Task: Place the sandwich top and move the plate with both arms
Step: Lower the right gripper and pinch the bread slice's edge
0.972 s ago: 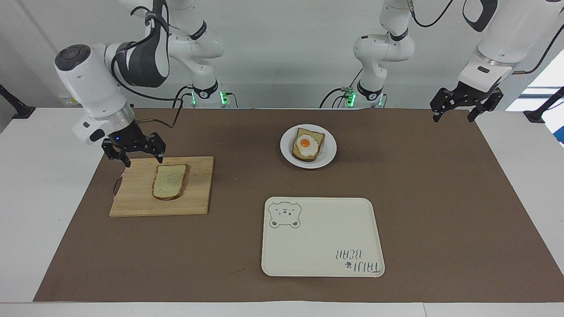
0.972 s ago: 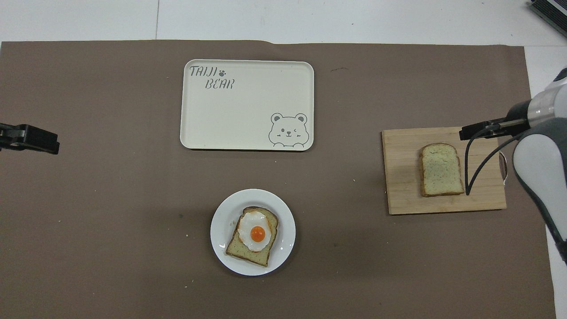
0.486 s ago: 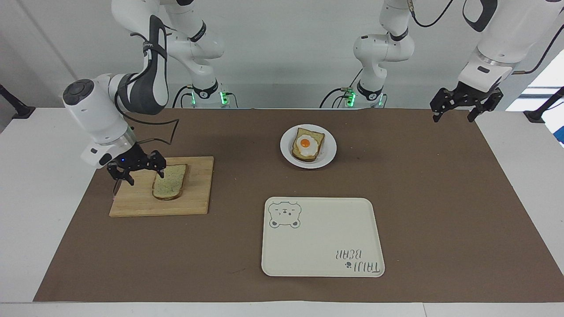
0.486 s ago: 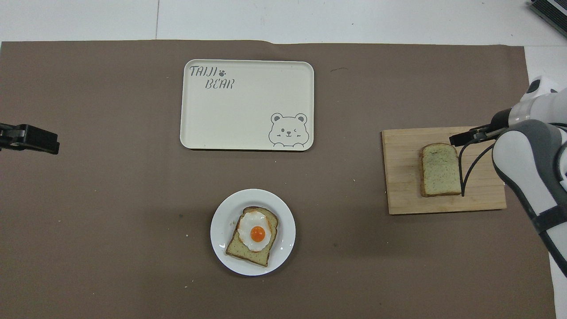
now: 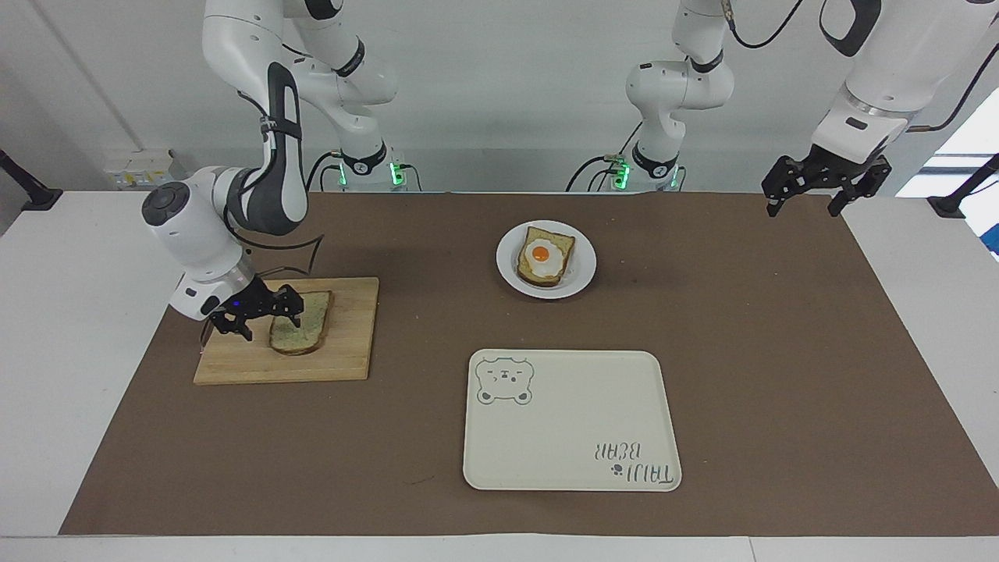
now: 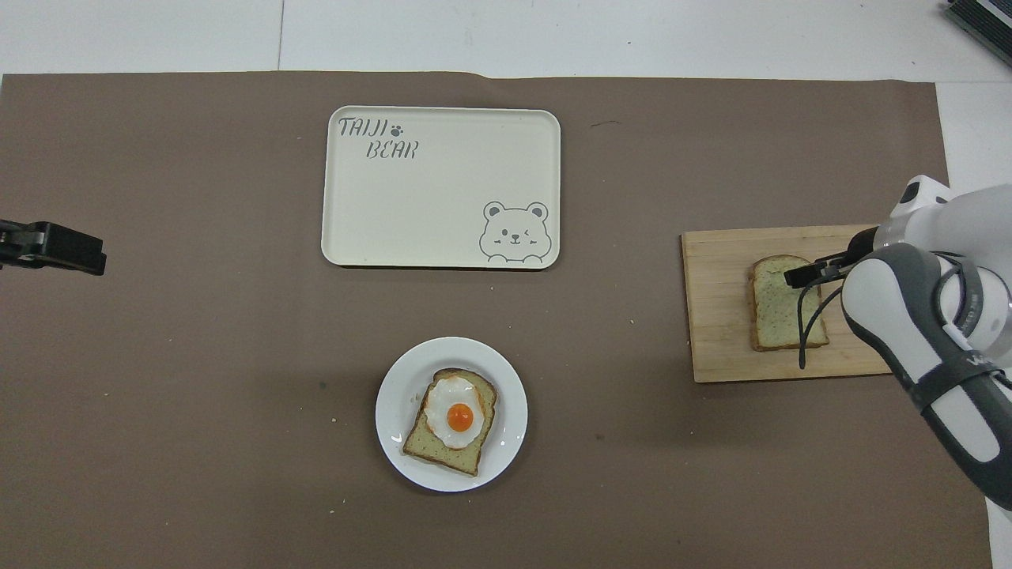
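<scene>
At the right arm's end of the table, the right gripper (image 5: 269, 318) is low over a wooden cutting board (image 5: 343, 351), its jaws spread wide and holding nothing. One finger (image 5: 293, 306) overlaps the edge of the sandwich top (image 5: 306, 332) that lies toward the right arm's end; the other finger stands over bare board beside the slice. Whether either fingertip touches the bread or the wood cannot be told. In the overhead view the gripper (image 6: 822, 273) shows only in part, since the white and dark grey forearm covers most of it, together with the board's corner at the right arm's end, nearer the robots.

The sandwich top (image 6: 779, 304), a speckled pale bread slice with a brown crust, lies flat on the cutting board (image 6: 723, 316), near the board's middle.

Near the table's middle, on the brown mat (image 5: 780, 351), is the plate (image 5: 581, 269), round and white, bearing a second bread slice (image 5: 558, 242) topped with a fried egg (image 5: 542, 256). Farther from the robots than the plate lies a cream rectangular tray (image 5: 577, 429) printed with a bear drawing (image 5: 504, 381) and the words "TAIJI BEAR".

The left gripper (image 5: 808, 204) waits raised over the middle of the mat's edge at the left arm's end, fingers apart and empty; the overhead view shows only its dark tip (image 6: 51, 247) at the frame's edge.
</scene>
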Available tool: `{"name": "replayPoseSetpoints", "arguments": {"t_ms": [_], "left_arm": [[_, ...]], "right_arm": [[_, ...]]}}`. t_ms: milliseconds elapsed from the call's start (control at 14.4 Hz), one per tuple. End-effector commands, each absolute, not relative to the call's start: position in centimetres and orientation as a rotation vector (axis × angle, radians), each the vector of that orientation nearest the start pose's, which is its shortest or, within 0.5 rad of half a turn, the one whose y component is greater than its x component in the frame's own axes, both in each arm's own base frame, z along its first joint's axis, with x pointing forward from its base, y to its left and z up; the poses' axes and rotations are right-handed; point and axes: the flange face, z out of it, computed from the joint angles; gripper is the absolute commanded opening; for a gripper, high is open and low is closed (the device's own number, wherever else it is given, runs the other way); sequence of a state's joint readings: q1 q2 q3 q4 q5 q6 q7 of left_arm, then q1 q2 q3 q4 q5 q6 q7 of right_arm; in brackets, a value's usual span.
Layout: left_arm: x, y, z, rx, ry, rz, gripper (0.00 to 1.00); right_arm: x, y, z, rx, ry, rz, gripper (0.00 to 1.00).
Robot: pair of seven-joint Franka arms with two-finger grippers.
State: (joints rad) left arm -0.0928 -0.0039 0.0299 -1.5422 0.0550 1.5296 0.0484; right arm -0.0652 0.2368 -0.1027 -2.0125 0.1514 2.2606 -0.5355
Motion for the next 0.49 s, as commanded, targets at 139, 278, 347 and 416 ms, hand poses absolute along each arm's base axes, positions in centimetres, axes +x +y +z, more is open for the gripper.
{"name": "replayPoseSetpoints", "arguments": {"t_ms": [139,278,347,416], "left_arm": [[54.8,-2.7,63.9,-3.073,0.153,0.025,1.0],[54.8,-2.7,63.9,-3.073,0.153,0.027,1.0],[54.8,-2.7,63.9,-3.073,0.153,0.027,1.0],[54.8,-2.7,63.9,-3.075,0.153,0.027,1.0]], "right_arm": [[58.1,-10.8,32.2,-2.952,-0.367,-0.103,1.0],[58.2,-10.3,31.9,-2.942,-0.364,-0.101,1.0],[58.0,-10.4,31.7,-2.941,-0.363,-0.093,1.0],[57.9,-10.3,31.4,-2.94,-0.368,-0.087,1.0]]}}
